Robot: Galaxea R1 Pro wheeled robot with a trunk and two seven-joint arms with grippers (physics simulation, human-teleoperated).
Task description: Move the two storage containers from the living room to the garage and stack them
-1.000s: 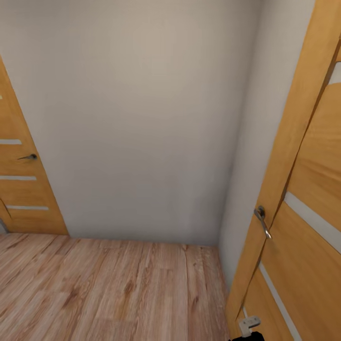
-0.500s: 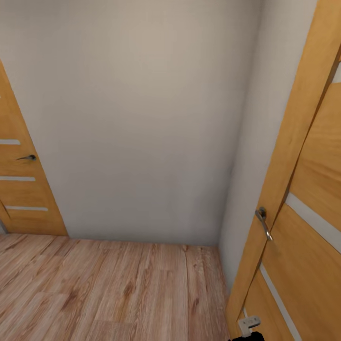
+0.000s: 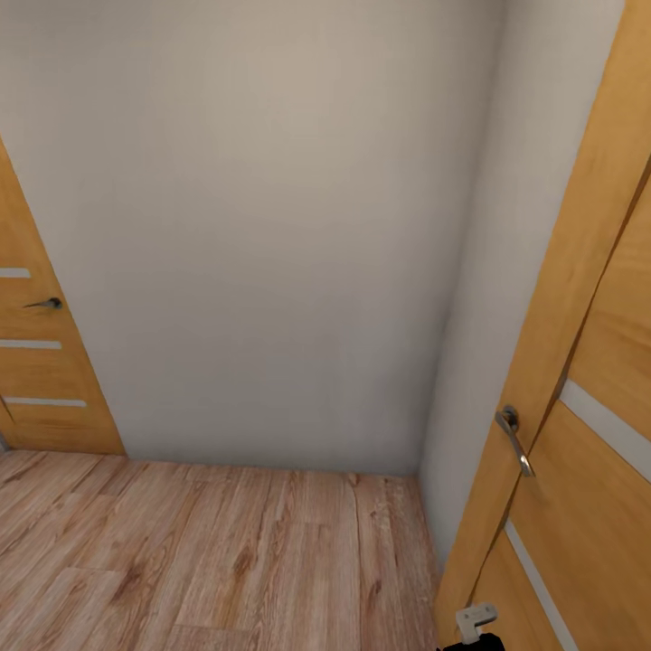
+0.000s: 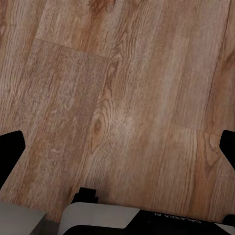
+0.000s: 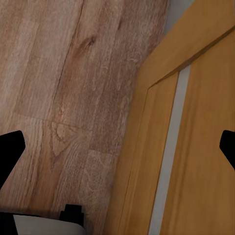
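The two storage containers are out of view. I face a corner of beige wall point(image 3: 271, 226) above light wood-plank flooring point(image 3: 208, 561). My left gripper point(image 4: 117, 149) is open above the planks, its black fingertips point(image 4: 10, 152) wide apart with nothing between them. My right gripper point(image 5: 117, 147) is open too, hanging over the planks right beside the foot of an orange wooden door point(image 5: 196, 122).
An orange wooden door point(image 3: 579, 434) with a metal lever handle point(image 3: 514, 438) stands close at the right. Another like it point(image 3: 36, 362) stands at the far left. The wall closes off the way ahead, and a part of my right arm point(image 3: 475, 622) shows at the bottom.
The whole head view has shifted a little: the right door and its handle sit lower and further right, the left door further left. That is camera motion.
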